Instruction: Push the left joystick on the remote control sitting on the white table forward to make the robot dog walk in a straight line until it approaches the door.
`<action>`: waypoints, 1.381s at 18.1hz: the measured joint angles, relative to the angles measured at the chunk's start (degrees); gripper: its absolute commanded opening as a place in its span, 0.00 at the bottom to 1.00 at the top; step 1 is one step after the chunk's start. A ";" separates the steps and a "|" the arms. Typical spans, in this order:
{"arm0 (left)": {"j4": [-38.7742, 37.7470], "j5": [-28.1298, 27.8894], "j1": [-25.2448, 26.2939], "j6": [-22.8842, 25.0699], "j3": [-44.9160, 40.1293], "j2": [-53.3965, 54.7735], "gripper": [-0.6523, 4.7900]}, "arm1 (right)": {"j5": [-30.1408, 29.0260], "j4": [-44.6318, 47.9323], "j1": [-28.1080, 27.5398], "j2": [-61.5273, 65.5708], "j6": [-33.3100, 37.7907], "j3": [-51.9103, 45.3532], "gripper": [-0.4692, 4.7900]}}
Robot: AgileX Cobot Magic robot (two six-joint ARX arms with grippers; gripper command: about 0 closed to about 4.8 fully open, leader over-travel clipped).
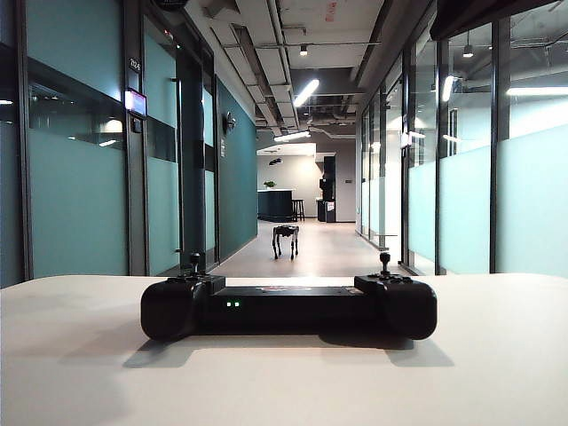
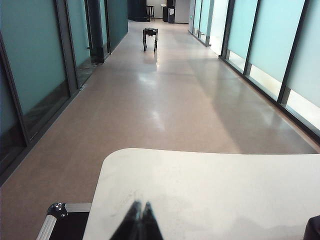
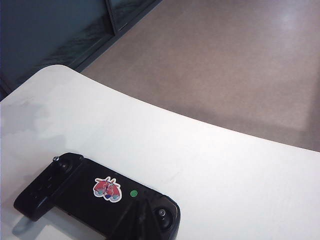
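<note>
Near the far edge of the white table [image 1: 80, 355], the remote control [image 1: 288, 306] is being left untouched by both closed, empty grippers, left gripper [image 2: 138, 220] and right gripper [image 3: 146, 220], so its left joystick [image 1: 195, 261] is still waiting to be pushed forward, while the robot dog [image 1: 285, 240] is standing far down the hall.

No text is readable: the door plate [image 1: 135, 65] and the remote control's [image 3: 95, 200] sticker [image 3: 107, 189] are too blurred.
</note>
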 measured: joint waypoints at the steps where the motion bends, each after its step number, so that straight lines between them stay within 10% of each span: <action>1: 0.00 0.02 0.00 0.02 0.00 -0.02 0.11 | 0.00 0.02 0.00 0.00 0.00 0.02 0.08; 12: -0.02 0.00 0.02 0.02 0.00 -0.02 0.11 | 1.36 3.13 -1.11 -4.17 -0.04 -4.92 0.08; 25: -0.07 -0.02 0.04 0.02 0.00 -0.02 0.11 | -2.86 17.46 -29.68 -48.19 -9.18 -40.46 0.08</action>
